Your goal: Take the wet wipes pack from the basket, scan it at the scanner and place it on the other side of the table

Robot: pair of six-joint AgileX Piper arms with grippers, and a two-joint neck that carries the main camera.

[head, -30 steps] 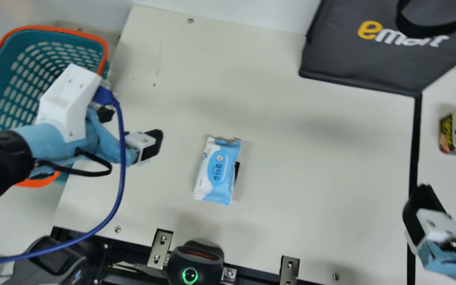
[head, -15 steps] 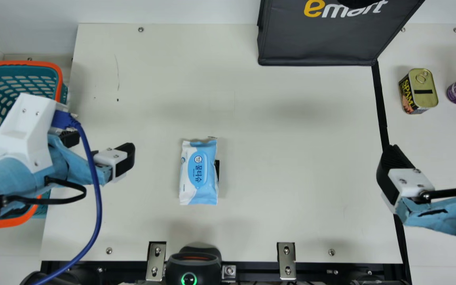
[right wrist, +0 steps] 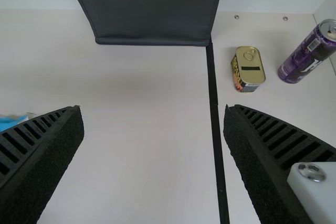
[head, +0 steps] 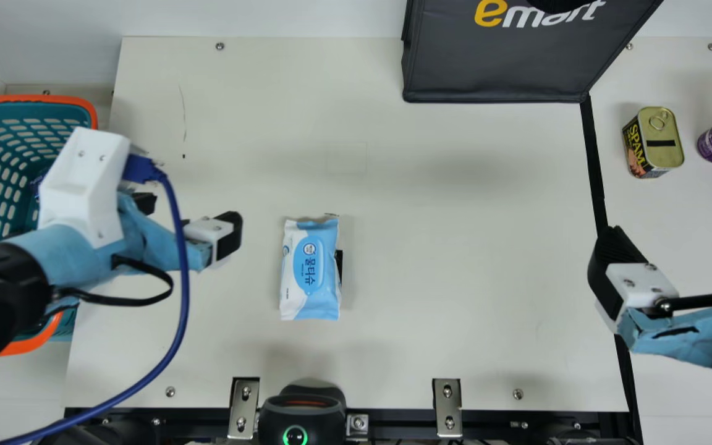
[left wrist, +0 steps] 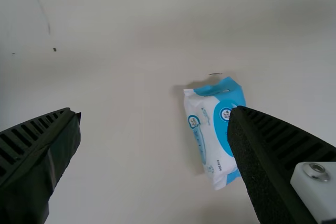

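You have free table (head: 455,259) to pass over in the main view's centre, between the wet wipes pack (head: 311,269) and the right gripper (head: 671,244), and again above the pack. Mind the black bag (head: 498,62) at the top, right of centre, and the scanner (head: 301,411) at the bottom. At the left, the basket (head: 91,114) and the looping blue cable (head: 183,296) crowd your left gripper (head: 190,216)

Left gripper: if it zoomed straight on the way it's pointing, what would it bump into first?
Probably the table. The left gripper seems to point down at a bare bit of it, with the wet wipes pack off to one side. How far down is hard to tell.
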